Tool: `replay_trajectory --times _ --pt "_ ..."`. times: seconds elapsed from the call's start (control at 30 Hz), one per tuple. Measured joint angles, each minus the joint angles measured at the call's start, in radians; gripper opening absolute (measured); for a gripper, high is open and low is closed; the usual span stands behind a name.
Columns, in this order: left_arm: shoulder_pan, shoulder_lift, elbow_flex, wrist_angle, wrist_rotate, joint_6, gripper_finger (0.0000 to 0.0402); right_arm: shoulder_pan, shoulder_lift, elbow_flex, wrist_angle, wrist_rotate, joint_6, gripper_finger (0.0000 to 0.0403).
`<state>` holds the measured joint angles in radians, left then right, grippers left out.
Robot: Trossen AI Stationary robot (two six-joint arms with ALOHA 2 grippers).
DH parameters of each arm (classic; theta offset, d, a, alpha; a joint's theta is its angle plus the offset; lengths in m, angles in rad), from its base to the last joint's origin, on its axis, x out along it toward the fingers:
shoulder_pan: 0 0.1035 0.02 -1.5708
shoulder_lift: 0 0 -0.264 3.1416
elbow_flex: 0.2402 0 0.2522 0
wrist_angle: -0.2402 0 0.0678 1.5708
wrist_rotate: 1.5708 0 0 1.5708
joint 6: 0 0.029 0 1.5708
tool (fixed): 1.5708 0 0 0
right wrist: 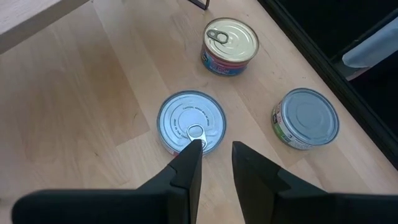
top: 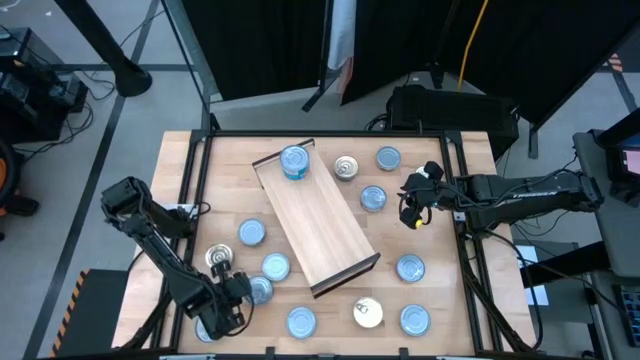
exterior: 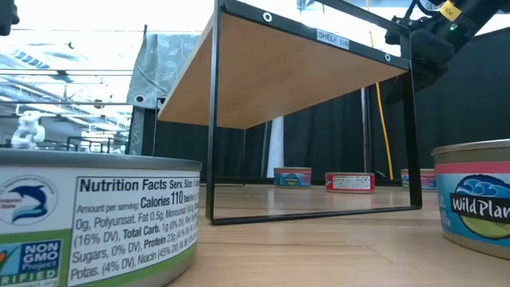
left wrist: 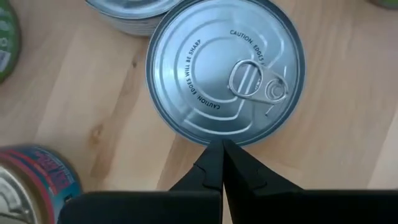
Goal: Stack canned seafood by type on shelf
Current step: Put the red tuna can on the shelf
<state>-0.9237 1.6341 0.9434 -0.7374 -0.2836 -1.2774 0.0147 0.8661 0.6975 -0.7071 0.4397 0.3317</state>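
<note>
The shelf [top: 320, 225] lies slantwise at mid-table; in the low view the shelf [exterior: 279, 72] is a wood board raised on a thin black frame. One blue-topped tin [top: 295, 162] sits on its far end. Several more tins stand scattered on the tabletop around it. My left gripper [top: 238, 292] is shut near the table's near-left corner, its tips [left wrist: 222, 149] at the rim of a silvery pull-tab tin [left wrist: 224, 68]. My right gripper [top: 410, 213] hovers nearly shut right of the shelf, above a pull-tab tin [right wrist: 191, 122]. My left gripper's shut fingertips [left wrist: 214, 158] stand at the edge of the silvery tin's rim [left wrist: 211, 138], slanting down at it. The tin stands flat on the table. I cannot tell whether the tips touch the rim or hang just above it.
A gold-topped tin [right wrist: 230, 43] and a grey-topped one [right wrist: 305, 117] stand beyond the right gripper. Tins crowd the left gripper: one beyond [left wrist: 130, 12], one beside [left wrist: 31, 180]. Two tins [exterior: 96, 223] [exterior: 474, 199] stand close to the low camera. A dark rail [top: 465, 200] bounds the table.
</note>
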Motion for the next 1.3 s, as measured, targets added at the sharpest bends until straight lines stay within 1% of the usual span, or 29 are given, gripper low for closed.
replay_trajectory --times 0.07,0.2,0.27,0.53,0.67,0.83,0.9,1.07,1.3 --pt "-0.001 0.0 0.0 0.001 0.005 0.0 0.0003 0.0 0.0 0.0 0.0 0.0 0.0 0.008" --pt "0.001 0.011 -0.01 -0.015 0.052 -0.001 0.0003 0.0 0.0 0.0 0.0 0.0 0.0 0.008" --pt "0.0 0.009 -0.005 -0.003 0.054 -0.008 0.0003 0.0 0.0 0.0 0.0 0.0 0.0 0.0079" --pt "-0.002 0.009 -0.006 -0.013 0.034 -0.025 0.0003 0.0 0.0 0.0 -0.001 0.0 0.0 0.008" --pt "-0.002 0.009 -0.027 0.002 0.02 -0.027 0.0003 0.0 0.0 0.0 -0.001 0.0 0.0 0.008" --pt "0.0 0.009 -0.069 0.08 0.009 -0.027 0.0003 0.0 0.0 0.0 -0.001 0.0 0.0 0.0079" --pt "0.0 0.009 -0.076 0.085 0.008 -0.027 0.0003 0.0 0.0 0.0 -0.001 0.0 0.0 0.0079" --pt "0.0 0.009 -0.077 0.021 0.015 -0.049 0.0003 0.0 0.0 0.0 0.0 0.0 0.0 0.0079" --pt "0.0 -0.006 -0.068 -0.106 0.095 -0.107 0.0003 0.0 0.0 0.0 -0.001 0.0 0.0 0.0079"
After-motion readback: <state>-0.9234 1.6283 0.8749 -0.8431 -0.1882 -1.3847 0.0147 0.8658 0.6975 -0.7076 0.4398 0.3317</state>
